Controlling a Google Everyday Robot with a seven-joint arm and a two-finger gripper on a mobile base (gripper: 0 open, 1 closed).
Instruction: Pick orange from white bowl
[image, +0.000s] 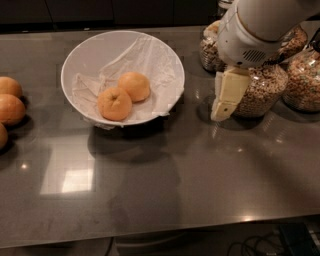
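Observation:
The white bowl (95, 52) stands on the dark counter at the upper left of centre, lined with crinkled clear plastic. Two fruits lie in it. The pale yellowish orange (134, 86) sits toward the bowl's right. A deeper-orange fruit with a dark stem dimple (114, 103) touches it at the front left. My gripper (221, 106) hangs from the white arm at the upper right. It points down over the counter, to the right of the bowl and apart from it, in front of the jars.
Three loose oranges (10, 109) lie at the counter's left edge. Several glass cereal jars (258, 90) stand at the back right, behind the gripper. The counter's front edge runs along the bottom, with cables (260, 242) below it.

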